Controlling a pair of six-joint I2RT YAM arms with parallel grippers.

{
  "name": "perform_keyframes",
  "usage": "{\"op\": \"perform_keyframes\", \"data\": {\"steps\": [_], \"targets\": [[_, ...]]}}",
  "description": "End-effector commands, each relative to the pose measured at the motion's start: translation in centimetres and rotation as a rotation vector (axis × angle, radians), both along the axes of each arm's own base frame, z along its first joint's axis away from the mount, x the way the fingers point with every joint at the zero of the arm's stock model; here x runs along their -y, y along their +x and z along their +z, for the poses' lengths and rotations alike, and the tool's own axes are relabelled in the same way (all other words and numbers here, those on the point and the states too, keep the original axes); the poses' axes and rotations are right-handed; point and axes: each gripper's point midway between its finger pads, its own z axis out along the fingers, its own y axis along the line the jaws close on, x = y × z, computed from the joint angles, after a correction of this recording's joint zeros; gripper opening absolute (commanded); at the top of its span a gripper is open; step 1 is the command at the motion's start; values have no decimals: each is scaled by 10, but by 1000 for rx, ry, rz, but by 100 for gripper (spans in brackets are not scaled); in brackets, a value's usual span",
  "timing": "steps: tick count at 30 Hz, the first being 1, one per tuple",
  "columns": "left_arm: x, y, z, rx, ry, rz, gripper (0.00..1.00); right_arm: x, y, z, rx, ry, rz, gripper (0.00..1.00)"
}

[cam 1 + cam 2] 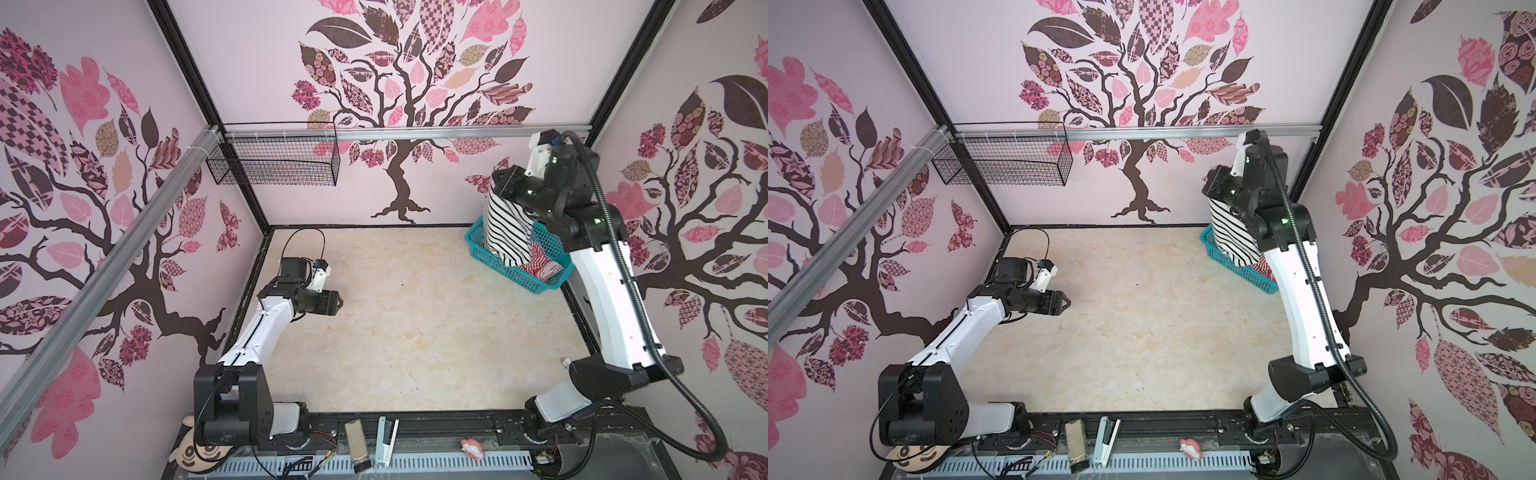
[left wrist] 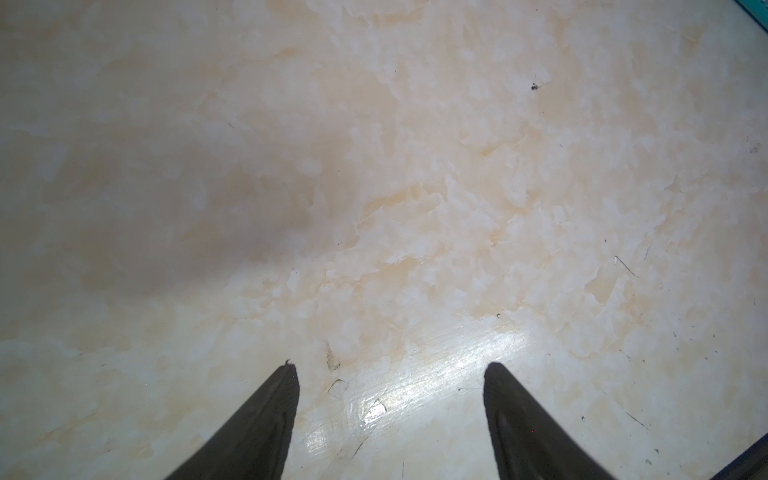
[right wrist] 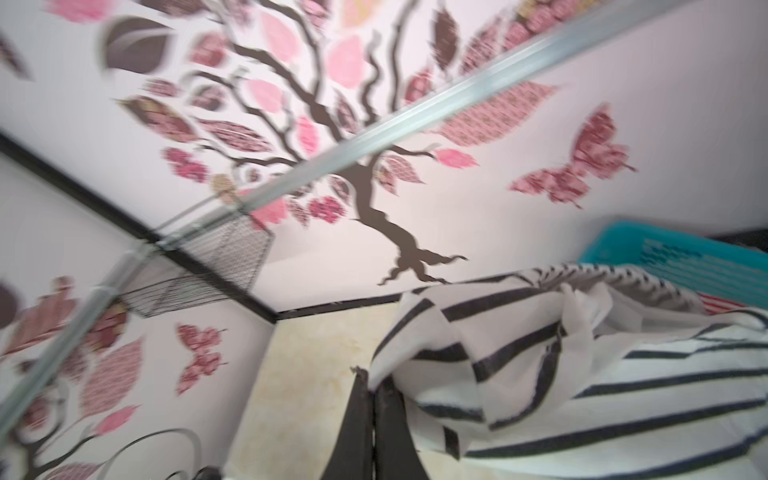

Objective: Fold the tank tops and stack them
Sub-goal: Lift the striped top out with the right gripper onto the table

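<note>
My right gripper (image 1: 496, 183) (image 1: 1211, 188) is raised high at the back right, shut on an edge of the black-and-white tank top (image 1: 509, 224) (image 1: 1229, 232). That top hangs down from the gripper, and its lower part is still in the teal basket (image 1: 515, 279) (image 1: 1237, 270). In the right wrist view the cloth (image 3: 582, 374) is pinched at the tips of the gripper (image 3: 374, 379). The red-and-white tank top (image 1: 540, 262) (image 1: 1265, 266) lies crumpled in the basket. My left gripper (image 1: 338, 303) (image 1: 1068, 306) (image 2: 390, 368) hovers open over the bare table at the left, holding nothing.
A black wire basket (image 1: 274, 162) hangs on the back rail at the left. Along the front rail lie a plush doll (image 1: 195, 451), a silver object (image 1: 357, 444), a white stapler-like tool (image 1: 386, 440) and a small pink item (image 1: 473, 449). Walls enclose the marbled table (image 1: 415, 316).
</note>
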Motion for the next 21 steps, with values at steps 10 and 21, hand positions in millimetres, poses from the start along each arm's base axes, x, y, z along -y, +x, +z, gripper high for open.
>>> {"op": "perform_keyframes", "data": {"steps": [10,21], "targets": [[-1,16,21,75,-7,25,75,-141,-21,-7,-11,150,443,0],[15,4,15,29,-25,-75,78,-101,38,-225,-436,-147,49,0]]}}
